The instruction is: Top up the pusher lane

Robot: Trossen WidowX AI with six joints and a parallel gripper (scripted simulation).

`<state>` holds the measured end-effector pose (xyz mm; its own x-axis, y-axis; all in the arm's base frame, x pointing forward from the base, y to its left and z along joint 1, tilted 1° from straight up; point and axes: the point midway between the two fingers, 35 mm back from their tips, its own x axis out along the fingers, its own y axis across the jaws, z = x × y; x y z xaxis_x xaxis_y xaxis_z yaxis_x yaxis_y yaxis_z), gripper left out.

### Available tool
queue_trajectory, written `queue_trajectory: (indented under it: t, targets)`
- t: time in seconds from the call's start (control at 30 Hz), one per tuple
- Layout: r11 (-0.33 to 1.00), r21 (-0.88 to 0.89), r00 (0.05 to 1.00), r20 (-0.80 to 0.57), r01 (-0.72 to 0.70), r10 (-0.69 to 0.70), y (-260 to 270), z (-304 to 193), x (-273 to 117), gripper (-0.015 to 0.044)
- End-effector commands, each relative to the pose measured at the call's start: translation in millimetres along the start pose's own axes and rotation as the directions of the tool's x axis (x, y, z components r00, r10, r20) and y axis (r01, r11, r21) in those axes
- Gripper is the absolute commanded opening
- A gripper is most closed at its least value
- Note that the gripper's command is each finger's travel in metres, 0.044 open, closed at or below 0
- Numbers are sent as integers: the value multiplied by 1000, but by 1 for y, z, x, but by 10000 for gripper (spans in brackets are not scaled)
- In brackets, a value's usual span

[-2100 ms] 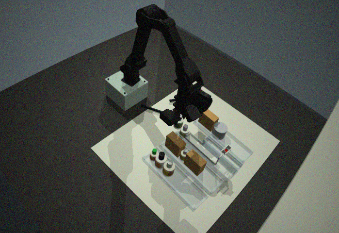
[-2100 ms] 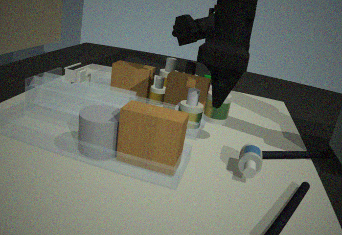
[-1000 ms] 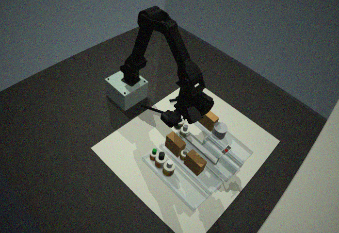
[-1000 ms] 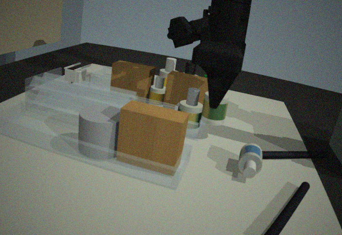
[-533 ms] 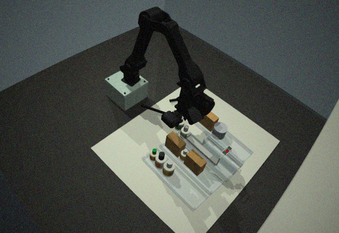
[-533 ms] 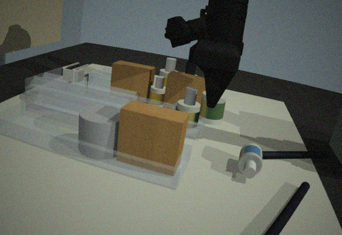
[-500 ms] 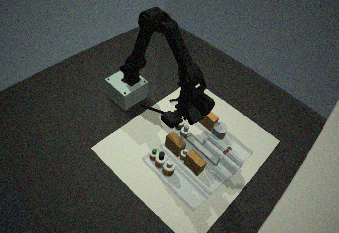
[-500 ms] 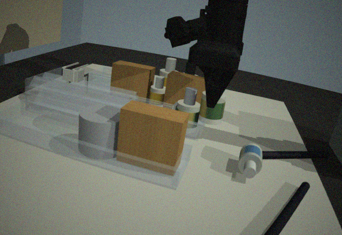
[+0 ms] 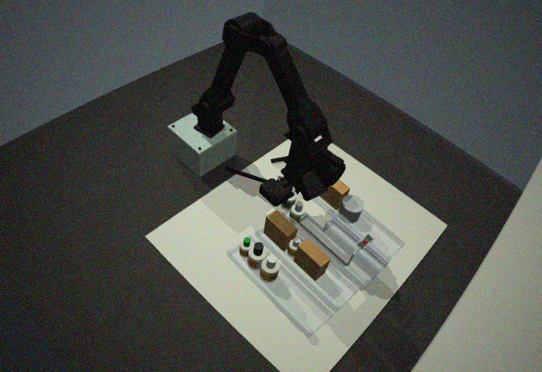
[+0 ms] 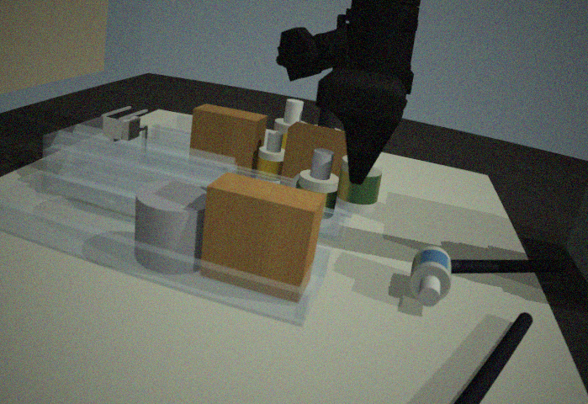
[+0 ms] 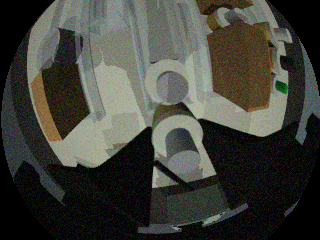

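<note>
My gripper (image 9: 292, 197) (image 10: 358, 182) (image 11: 175, 127) is shut on a jar (image 9: 288, 203) (image 10: 369, 188) (image 11: 162, 132) with a white shoulder, grey cap and green-and-yellow body. It is upright and entering the front end of the clear sprung lane (image 9: 346, 258). The matching jar (image 9: 298, 212) (image 10: 318, 183) (image 11: 152, 82) stands upright at the front of that lane, directly ahead of the held one. The wrist view shows the two nearly touching; a gap cannot be told. The held jar's base height, the front stop and the contact at the pusher plate are not clear.
Brown boxes (image 9: 280, 230) (image 10: 256, 238) (image 11: 240, 65) stand in lanes on both sides. A grey cylinder (image 9: 351, 209) (image 10: 168, 233) is behind one. A blue-banded jar (image 10: 431, 268) lies on its side near black rods (image 9: 245, 173) (image 10: 495, 357). Several small jars (image 9: 269, 270) stand in the outer lane.
</note>
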<state>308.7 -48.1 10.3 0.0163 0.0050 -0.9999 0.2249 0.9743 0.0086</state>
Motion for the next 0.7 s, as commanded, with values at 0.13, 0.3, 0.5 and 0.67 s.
queue_trajectory:
  t: [0.13, 0.3, 0.5, 0.67]
  targets:
    - [1000, -2, 1000, 31, 3, -3, -1, 13, -3, 0]
    - [1000, -2, 1000, 31, 3, -3, -1, 15, -3, 0]
    - [1000, -2, 999, 32, 3, -3, -1, 17, -4, 0]
    - [1000, -2, 999, 32, 3, -3, -1, 19, -4, 0]
